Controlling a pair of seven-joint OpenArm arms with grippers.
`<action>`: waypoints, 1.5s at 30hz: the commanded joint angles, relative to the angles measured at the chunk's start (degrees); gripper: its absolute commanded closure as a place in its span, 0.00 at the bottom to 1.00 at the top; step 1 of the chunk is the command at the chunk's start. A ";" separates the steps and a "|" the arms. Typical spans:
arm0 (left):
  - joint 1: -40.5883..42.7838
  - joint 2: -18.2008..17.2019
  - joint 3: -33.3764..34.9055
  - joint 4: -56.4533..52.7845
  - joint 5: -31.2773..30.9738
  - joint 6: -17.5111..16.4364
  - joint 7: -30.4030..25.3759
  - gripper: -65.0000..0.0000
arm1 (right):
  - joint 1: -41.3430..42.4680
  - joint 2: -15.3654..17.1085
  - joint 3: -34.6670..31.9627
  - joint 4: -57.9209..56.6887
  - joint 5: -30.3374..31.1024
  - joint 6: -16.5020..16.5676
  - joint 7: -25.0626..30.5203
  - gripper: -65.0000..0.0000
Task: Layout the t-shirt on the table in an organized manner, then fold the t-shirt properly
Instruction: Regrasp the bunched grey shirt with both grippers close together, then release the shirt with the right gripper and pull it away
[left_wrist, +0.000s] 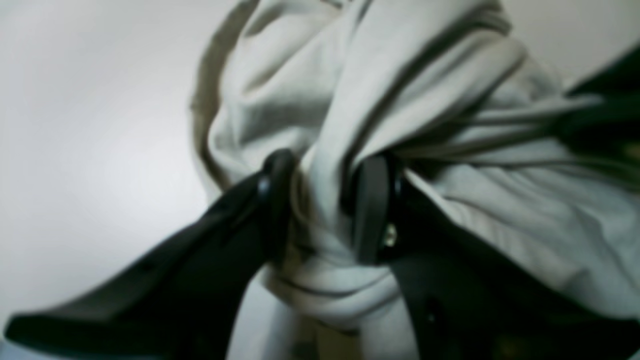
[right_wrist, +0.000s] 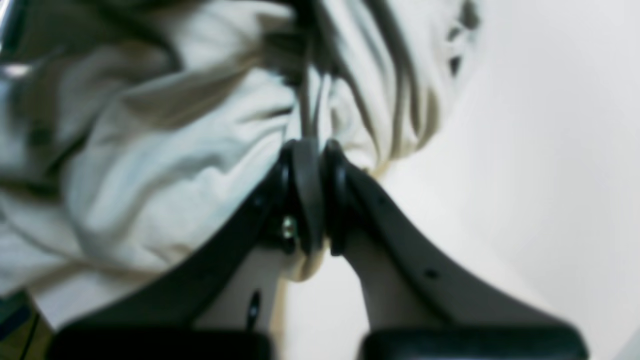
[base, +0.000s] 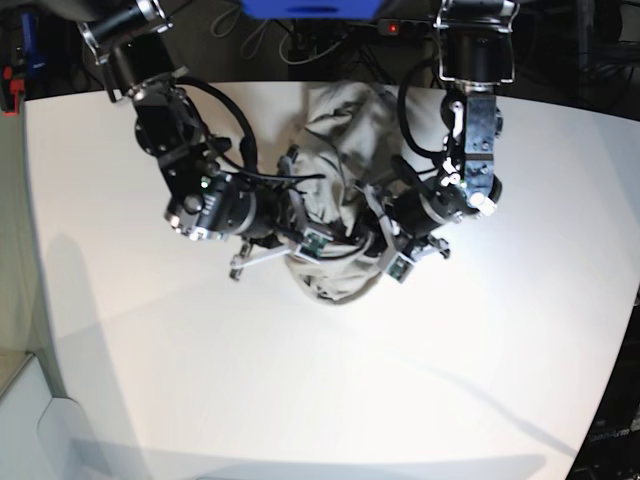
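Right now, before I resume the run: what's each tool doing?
Left tool: closed on a thick bunch of the t-shirt.
Right tool: shut, pinching a thin fold of the t-shirt.

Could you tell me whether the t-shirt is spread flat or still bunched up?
Bunched: the t-shirt lies in a wrinkled heap on the table, not flat.

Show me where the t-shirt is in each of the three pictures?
Left wrist: the t-shirt fills the middle and right, bunched between the left gripper fingers.
Right wrist: upper left, a fold pinched by the right gripper.
Base: a crumpled heap at top centre, between both arms.
Shared landmark: the white table.
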 joint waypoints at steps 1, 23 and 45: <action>-1.02 0.06 -0.03 0.67 -0.33 0.56 -1.15 0.71 | 0.85 0.10 0.13 1.55 -0.01 -0.23 0.22 1.00; -3.57 1.02 -9.44 0.58 -0.24 0.56 -0.98 0.93 | -2.05 5.38 -7.08 1.73 -0.10 -0.23 1.10 1.00; -0.15 0.41 -15.94 5.06 -0.33 0.56 -0.54 0.93 | -5.30 4.24 9.54 5.86 -12.50 -0.23 7.60 1.00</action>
